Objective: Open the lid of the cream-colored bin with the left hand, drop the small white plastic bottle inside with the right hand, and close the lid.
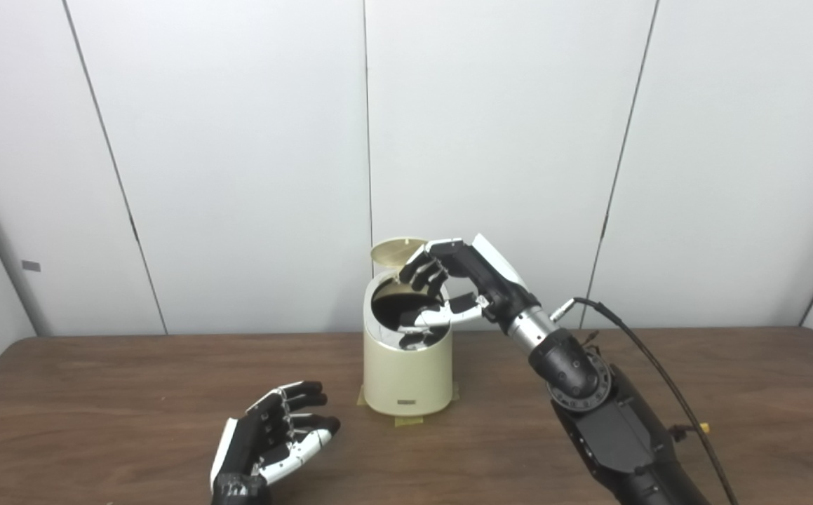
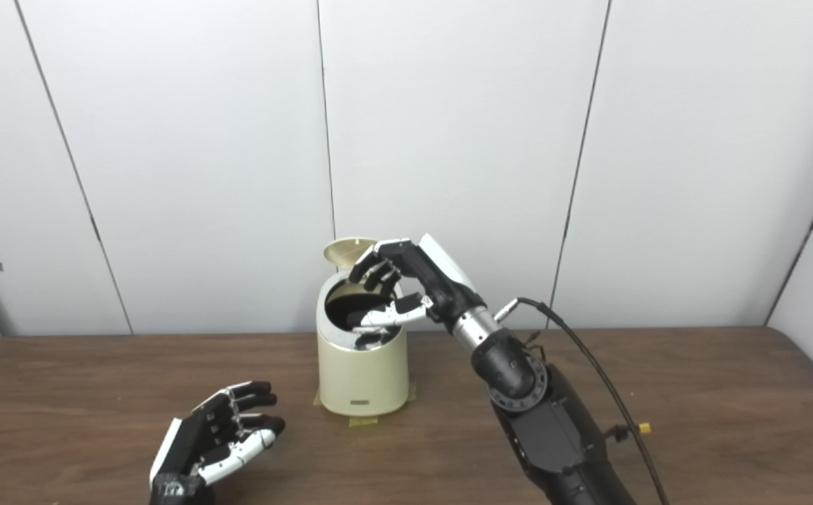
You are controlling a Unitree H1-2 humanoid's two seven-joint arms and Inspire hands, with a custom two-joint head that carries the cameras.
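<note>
Two black-and-white robot hands over brown wooden surface (image 1: 132,379). Right robot hand (image 1: 448,287) poised above mouth of cream-coloured cylindrical bin (image 1: 406,372), fingers loosely apart, gripping nothing visible. Round bin lid (image 1: 395,250) tilted up behind opening. Left robot hand (image 1: 273,435) low near surface, left of bin, fingers spread, empty. Small white plastic bottle not visible; dark interior hides contents.

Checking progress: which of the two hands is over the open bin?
The right hand, fingers spread over the cream bin's open mouth. The left hand is low near the table, beside the bin.
</note>
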